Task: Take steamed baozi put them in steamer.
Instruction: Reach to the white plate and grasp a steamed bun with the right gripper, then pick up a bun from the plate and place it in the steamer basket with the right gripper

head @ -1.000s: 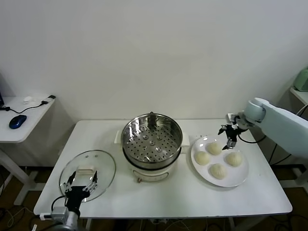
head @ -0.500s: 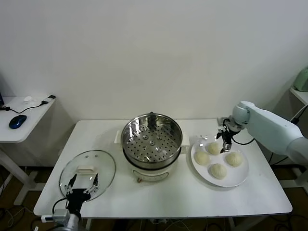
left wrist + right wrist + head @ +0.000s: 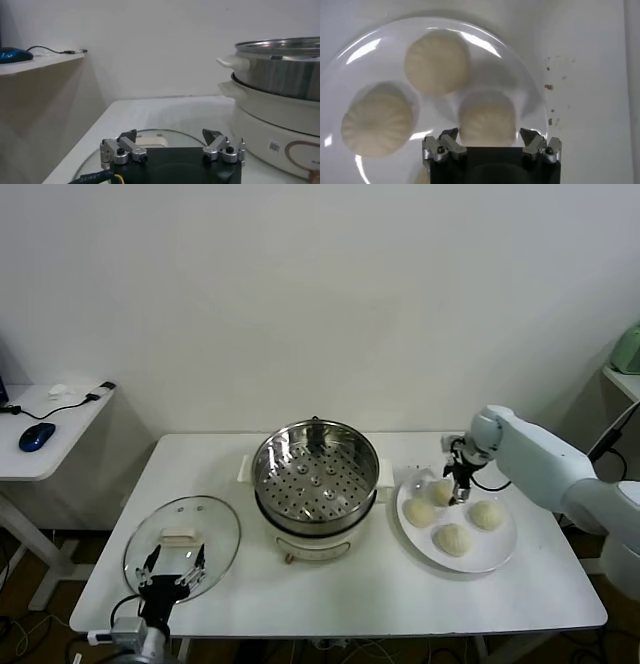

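- Reaching for the first bun is the step in hand: the right gripper (image 3: 461,487) is down at the far-left part of the white plate (image 3: 500,556), with its fingers spread wide in the right wrist view and a bun between them.
- Right at those fingers sits the target bun (image 3: 487,118), framed between the two fingertips (image 3: 445,145) but, as far as I can judge, not touched.
- All four buns lie on the plate, to the right of the steamer (image 3: 315,476): the far-left one (image 3: 441,492) at the gripper, the far-right one (image 3: 486,514), the left one (image 3: 419,512) and the near one (image 3: 452,539).
- The steamer stands in the middle of the table (image 3: 380,594); its holed tray is bare, so no bun has gone in.
- The left gripper (image 3: 171,149) waits low at the near left, fingers apart, above the glass lid (image 3: 215,539).
- Next, I judge, the right gripper must close softly on the bun's sides.
- The dough looks soft, so a hard squeeze would likely dent it.
- Neighbouring buns lie near, so the grip should stay centred.
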### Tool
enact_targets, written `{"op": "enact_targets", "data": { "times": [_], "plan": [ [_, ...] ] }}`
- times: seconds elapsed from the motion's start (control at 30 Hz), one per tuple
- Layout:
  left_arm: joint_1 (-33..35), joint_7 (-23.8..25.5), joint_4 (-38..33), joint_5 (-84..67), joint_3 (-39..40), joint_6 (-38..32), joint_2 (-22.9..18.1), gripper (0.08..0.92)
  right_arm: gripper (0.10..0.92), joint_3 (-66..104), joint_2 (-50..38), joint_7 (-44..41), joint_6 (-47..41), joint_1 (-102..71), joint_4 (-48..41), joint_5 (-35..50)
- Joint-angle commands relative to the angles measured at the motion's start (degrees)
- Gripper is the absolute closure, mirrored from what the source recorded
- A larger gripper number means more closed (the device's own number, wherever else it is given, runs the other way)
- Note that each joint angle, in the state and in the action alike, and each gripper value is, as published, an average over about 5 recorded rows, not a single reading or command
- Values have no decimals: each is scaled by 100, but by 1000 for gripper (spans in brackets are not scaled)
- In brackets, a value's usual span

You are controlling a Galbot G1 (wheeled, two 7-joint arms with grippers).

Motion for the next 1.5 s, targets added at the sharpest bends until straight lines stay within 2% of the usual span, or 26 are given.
{"op": "enact_targets", "data": {
  "times": [0.03,0.17,0.3,0.47,0.6,0.73,0.83,0.9,1.0,1.1,1.3,1.5],
  "plan": [
    [4,-3,-16,5,-2,7,2,177,321,117,101,-20,-48,-25,-118,-98],
    [21,-3,-67,26,-6,21,-14,177,368,-231,-158,-116,-155,326,344,312],
    [58,-3,-135,43,-12,28,-31,177,372,-962,-458,-191,-199,1106,1087,903],
    [105,-7,-194,44,-9,16,-23,177,371,-2312,-518,-275,-32,2844,2091,2031],
    [120,-13,-250,37,12,10,-5,177,370,-3313,-139,-285,629,4278,2984,2688],
    [101,-14,-306,62,54,30,-20,177,372,-3595,362,-209,1356,4936,3897,2880],
    [72,-14,-325,95,79,53,-52,177,372,-3475,773,-216,1915,4964,4339,2760],
    [58,-14,-328,109,94,66,-66,177,372,-3359,1024,-214,2452,4781,4436,2367],
    [48,-18,-322,126,109,76,-73,177,371,-3177,1324,-194,3379,4354,4254,1593],
    [51,-26,-322,133,110,74,-74,177,366,-2993,1537,-170,4047,3823,3712,854],
    [76,-38,-335,157,109,56,-75,177,369,-2118,1995,-175,5275,2506,1723,-617],
    [98,-43,-337,186,123,46,-84,177,372,-1483,2492,-195,5569,1839,189,-1128]
  ]
}}
